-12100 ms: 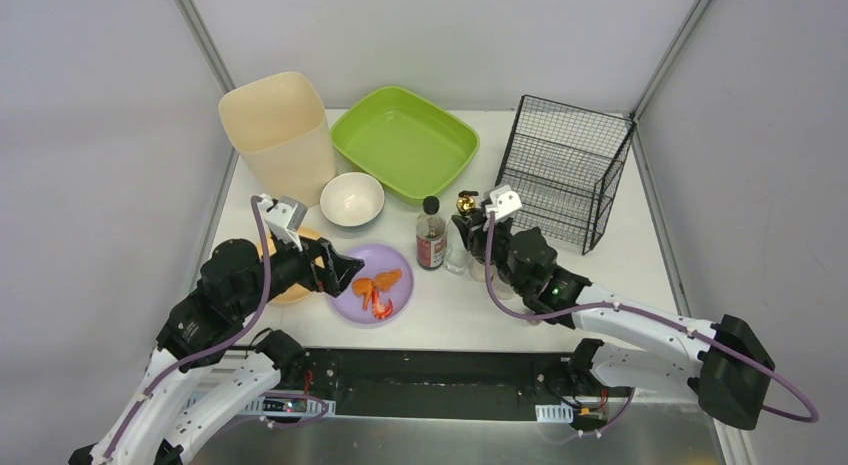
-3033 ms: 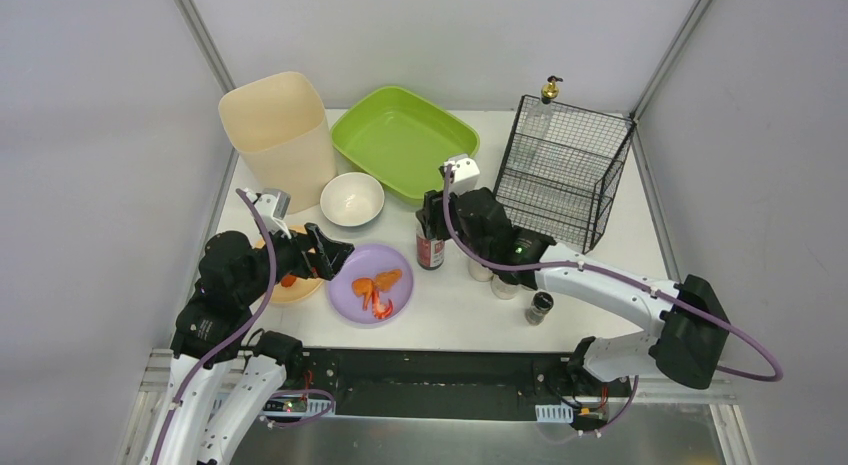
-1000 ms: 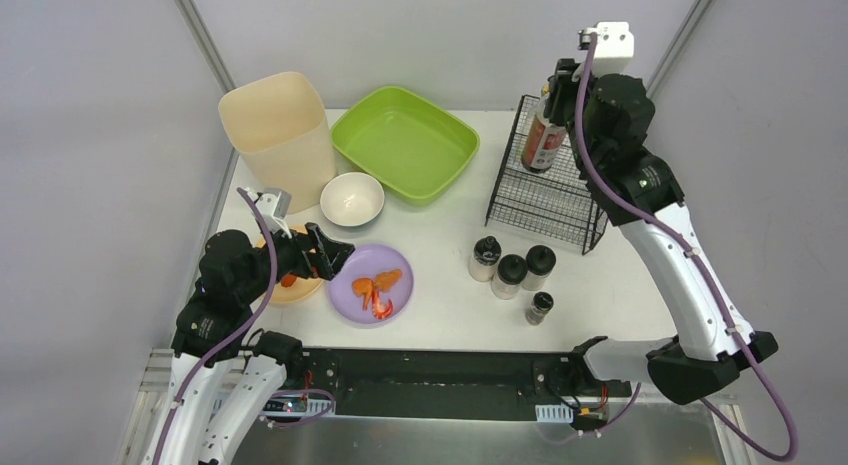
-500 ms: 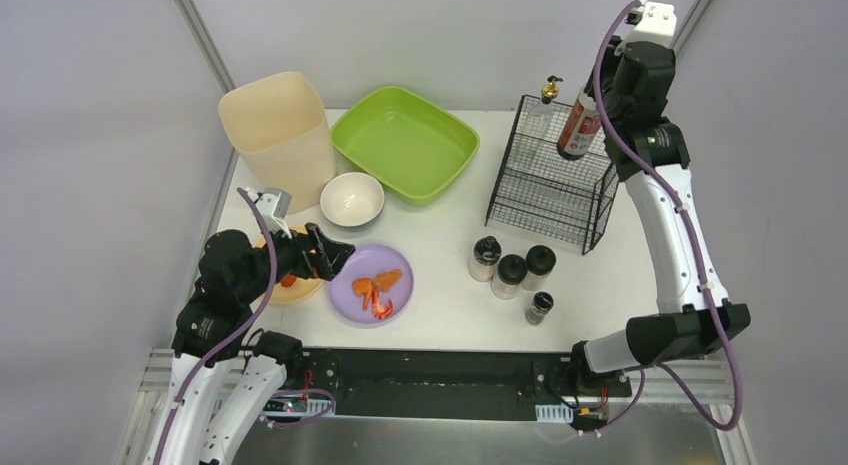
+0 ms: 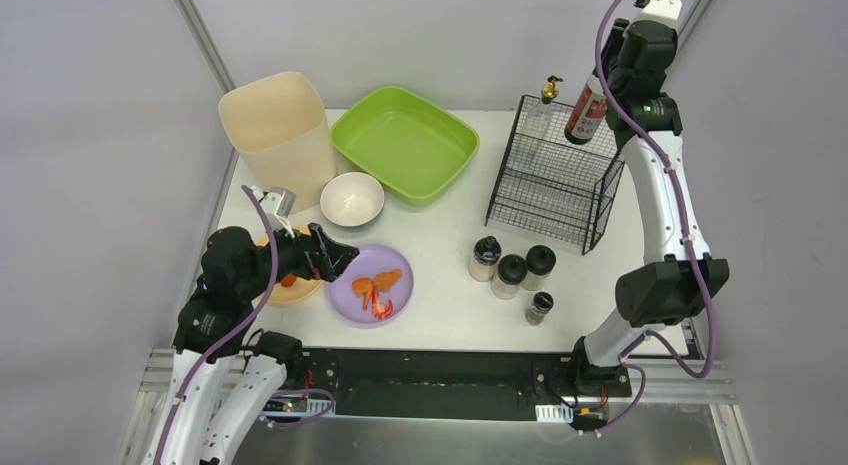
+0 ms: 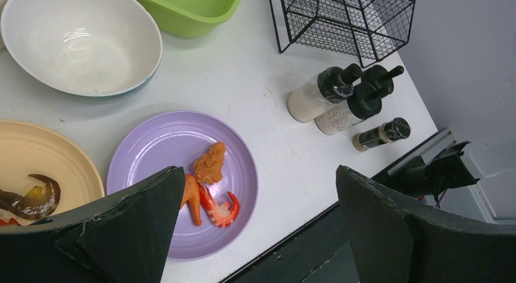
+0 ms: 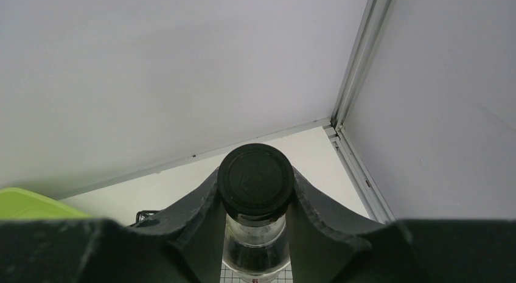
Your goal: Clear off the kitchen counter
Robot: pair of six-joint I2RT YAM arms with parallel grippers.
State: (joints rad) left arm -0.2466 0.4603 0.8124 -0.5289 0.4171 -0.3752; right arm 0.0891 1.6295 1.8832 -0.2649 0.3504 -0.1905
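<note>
Bottle (image 5: 585, 113) is gone from the desk (image 5: 440, 285) and hangs above the rack (image 5: 555, 175), right jaws clamped on its neck, so one thing less to clear; left jaws gape empty over the plate (image 5: 372, 283).

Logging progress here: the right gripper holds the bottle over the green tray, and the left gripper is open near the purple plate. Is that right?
Not quite. In the top view the right gripper holds the bottle over the wire rack, not the green tray. The left gripper is open near the purple plate, as you said.
</note>
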